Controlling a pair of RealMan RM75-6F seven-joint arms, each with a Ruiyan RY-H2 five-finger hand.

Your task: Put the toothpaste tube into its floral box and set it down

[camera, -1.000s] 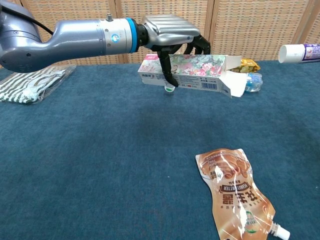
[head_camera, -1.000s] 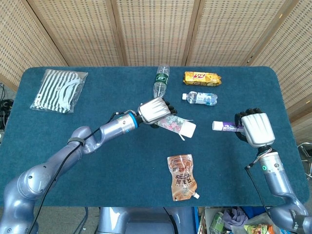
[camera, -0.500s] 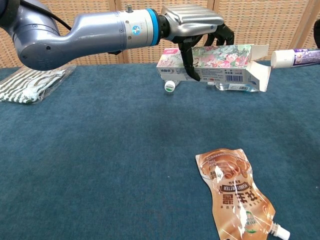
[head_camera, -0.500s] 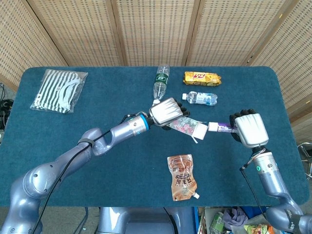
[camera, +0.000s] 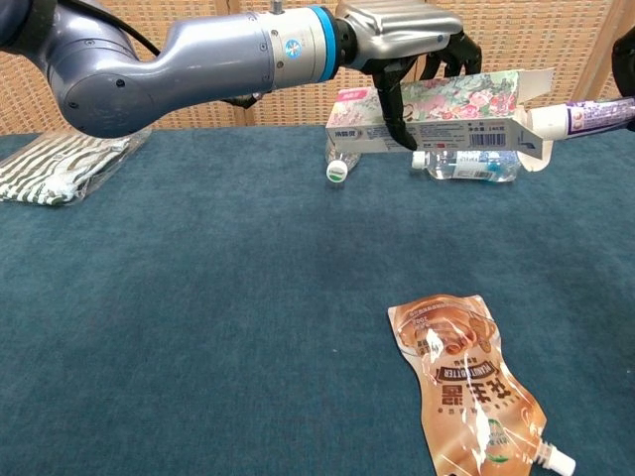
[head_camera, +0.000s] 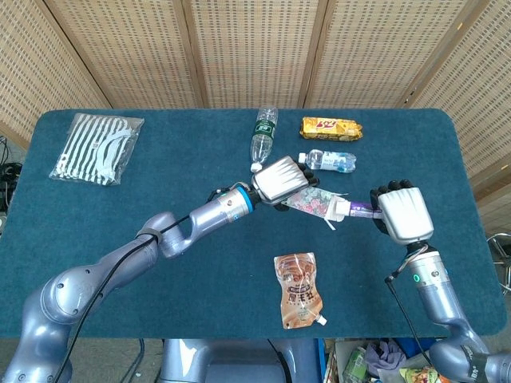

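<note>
Far out past the left arm's elbow lies a striped pouch (head_camera: 97, 148), flat on the blue table (head_camera: 160, 303). The left hand (head_camera: 281, 179) is clamped on the floral box (camera: 437, 105) and holds it clear of the table, fingers wrapped over its top and front, the open flapped end pointing away toward the other hand. Behind this hand lie two clear bottles — a larger one (head_camera: 263, 136) and a small one (head_camera: 327, 161) — with a yellow snack pack (head_camera: 330, 127) beyond them. Nearer the robot than the hand, an orange spouted drink pouch (camera: 466, 382) rests flat.

The toothpaste tube (camera: 580, 115) sits in the right hand (head_camera: 401, 211), fingers closed round its rear part. Its white cap end is right at the box's open mouth, touching or just inside the flaps — which of the two cannot be told.
</note>
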